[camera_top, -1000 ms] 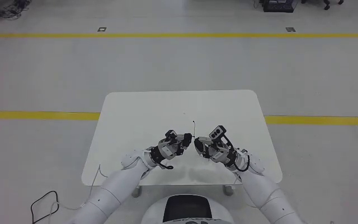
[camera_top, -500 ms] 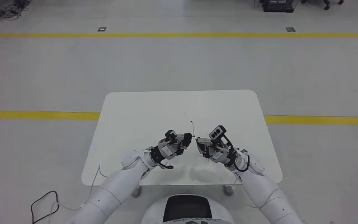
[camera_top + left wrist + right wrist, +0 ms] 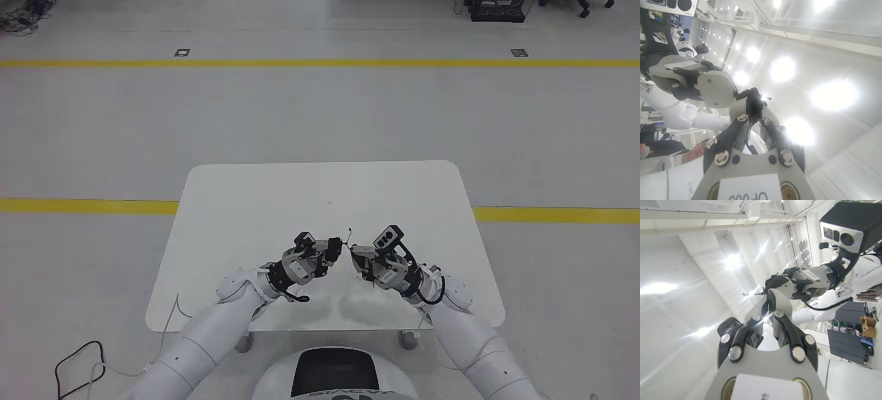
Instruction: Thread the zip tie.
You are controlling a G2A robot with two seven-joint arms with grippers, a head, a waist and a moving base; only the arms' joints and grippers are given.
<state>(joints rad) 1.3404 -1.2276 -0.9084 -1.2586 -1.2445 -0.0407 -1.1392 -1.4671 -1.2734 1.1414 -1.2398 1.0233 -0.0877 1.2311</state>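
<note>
Plainly, the thin black plastic zip tie was held between the tips of the two grippers, above the near middle of the table, with a short free end sticking out past the fingers. The left gripper had its fingers drawn together on the zip tie, and the right gripper, tip to tip with it, was likewise pinched closed on the same strap. In the top view both arms came in from the near edge and met in front of the robot, wrists angled toward each other. Beneath them lay the white rectangular table with rounded corners. Around it spread a pale grey floor crossed by yellow lines, with a looped black cable lying near the robot's left side.
</note>
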